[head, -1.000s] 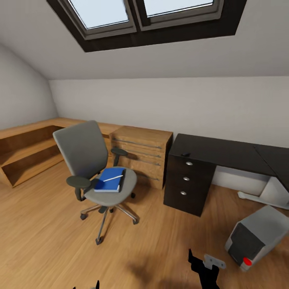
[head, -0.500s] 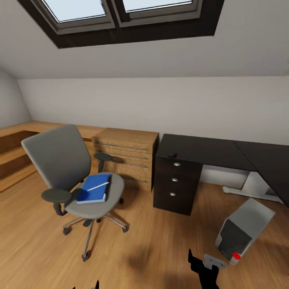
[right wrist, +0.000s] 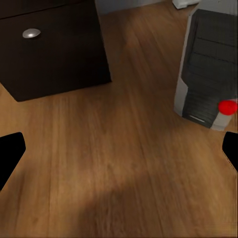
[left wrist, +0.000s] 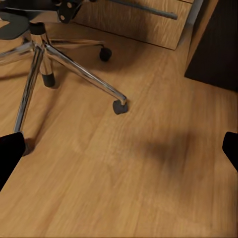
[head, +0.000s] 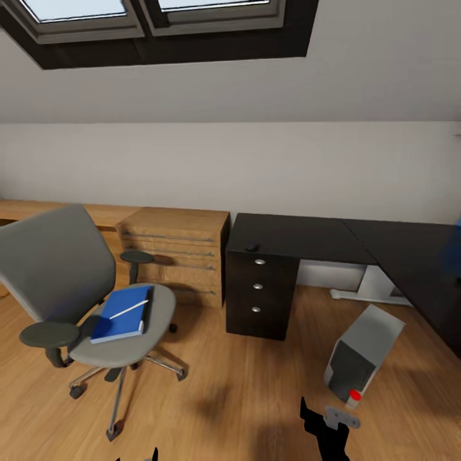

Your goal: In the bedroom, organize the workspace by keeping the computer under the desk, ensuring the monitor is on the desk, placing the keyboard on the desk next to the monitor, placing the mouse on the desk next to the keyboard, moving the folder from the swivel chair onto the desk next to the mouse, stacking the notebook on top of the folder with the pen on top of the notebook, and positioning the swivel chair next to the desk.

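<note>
**A:** so where's everything sitting relative to the grippers right now?

**B:** Both are low over the wood floor. Right gripper: its two dark fingertips sit at opposite edges of the right wrist view with a wide gap, so it's spread open and holding nothing. Ahead of it and off to one side is the computer, a grey tower with a red button, standing on the floor out in the open. In the head view the computer is just forward-right of the right gripper, tilted a bit. The black desk runs beyond it, and its drawer unit with the silver knob is ahead of the gripper on the other side.

**A:** and the left one?

**B:** Left gripper is the same deal, fingertips far apart, open, empty. Ahead of it is the chrome star base and casters of the swivel chair. In the head view the swivel chair is forward-left of the left arm, well apart from the desk. On its seat lies the blue folder/notebook stack, can't really split the two, with the pen lying across the top.

**A:** anything on the desk?

**B:** One small dark thing near the corner above the drawers, too tiny to identify. A wooden dresser stands between chair and desk.
</note>
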{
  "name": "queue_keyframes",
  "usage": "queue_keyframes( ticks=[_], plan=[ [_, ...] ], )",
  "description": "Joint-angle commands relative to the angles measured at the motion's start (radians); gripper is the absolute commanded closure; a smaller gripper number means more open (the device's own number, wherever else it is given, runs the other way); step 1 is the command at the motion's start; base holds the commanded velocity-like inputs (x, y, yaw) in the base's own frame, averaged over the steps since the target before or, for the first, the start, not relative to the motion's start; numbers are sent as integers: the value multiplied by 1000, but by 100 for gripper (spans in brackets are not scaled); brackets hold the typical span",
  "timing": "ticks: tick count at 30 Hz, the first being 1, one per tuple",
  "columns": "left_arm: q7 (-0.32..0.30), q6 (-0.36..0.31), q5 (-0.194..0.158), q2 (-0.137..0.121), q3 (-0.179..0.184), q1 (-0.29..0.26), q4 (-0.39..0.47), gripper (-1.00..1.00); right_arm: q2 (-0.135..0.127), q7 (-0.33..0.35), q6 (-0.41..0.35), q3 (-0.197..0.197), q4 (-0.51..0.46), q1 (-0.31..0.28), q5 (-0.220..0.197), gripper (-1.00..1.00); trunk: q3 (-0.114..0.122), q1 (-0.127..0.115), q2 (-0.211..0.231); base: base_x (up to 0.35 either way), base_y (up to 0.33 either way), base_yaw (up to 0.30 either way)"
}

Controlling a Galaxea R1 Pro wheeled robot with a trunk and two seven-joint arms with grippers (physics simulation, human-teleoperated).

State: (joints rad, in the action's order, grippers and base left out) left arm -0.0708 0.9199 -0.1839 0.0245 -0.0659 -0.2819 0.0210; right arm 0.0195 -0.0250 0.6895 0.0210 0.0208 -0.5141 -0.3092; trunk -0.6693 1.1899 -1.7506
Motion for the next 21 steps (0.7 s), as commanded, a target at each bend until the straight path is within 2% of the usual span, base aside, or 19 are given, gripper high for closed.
queue_keyframes(
  ticks=[1,13,21],
  plan=[
    [-7,2,-3,0,-6,0,0,-100,0,-3,4,2,2,-1,2,-100,-1,0,0,9,3,-258],
    [-7,1,-3,0,-5,0,0,-100,0,-3,4,2,2,-1,2,-100,-1,0,0,3,1,-259],
    [-7,-31,-3,0,-6,0,0,-100,0,-3,4,2,2,-1,3,-100,-1,0,0,0,0,-252]
  ],
)
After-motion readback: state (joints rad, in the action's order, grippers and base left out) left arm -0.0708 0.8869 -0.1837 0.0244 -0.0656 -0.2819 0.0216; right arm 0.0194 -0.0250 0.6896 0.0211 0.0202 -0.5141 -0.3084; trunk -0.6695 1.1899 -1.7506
